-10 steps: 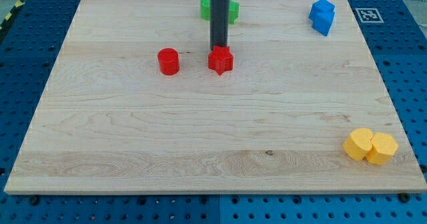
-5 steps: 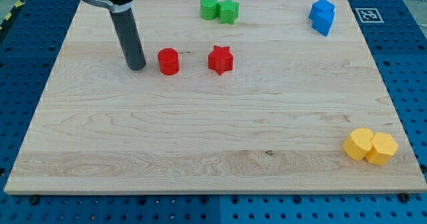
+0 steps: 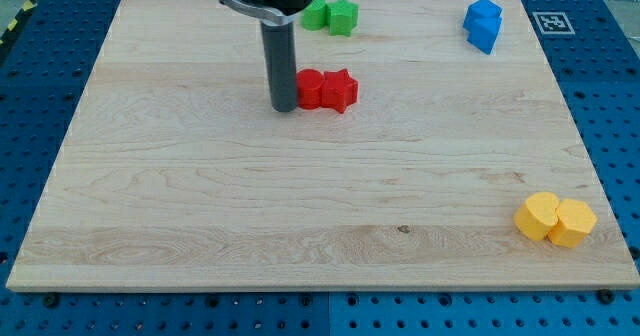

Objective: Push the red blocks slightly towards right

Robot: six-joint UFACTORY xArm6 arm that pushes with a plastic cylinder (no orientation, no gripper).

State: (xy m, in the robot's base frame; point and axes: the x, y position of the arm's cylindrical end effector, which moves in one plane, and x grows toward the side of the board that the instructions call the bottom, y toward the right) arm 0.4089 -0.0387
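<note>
A red cylinder [image 3: 310, 88] and a red star block [image 3: 339, 90] stand side by side and touching, in the upper middle of the wooden board [image 3: 300, 206]. My tip [image 3: 284, 107] rests on the board directly at the left side of the red cylinder, touching it. The rod rises from there towards the view's top.
Two green blocks [image 3: 331, 16] sit near the board's top edge, just above the red pair. Two blue blocks [image 3: 483, 23] sit at the top right. Two yellow blocks [image 3: 555, 218] sit at the bottom right.
My tip moved right from the cylinder's left side and pushed the red cylinder right until it met the red star, which shifted slightly right.
</note>
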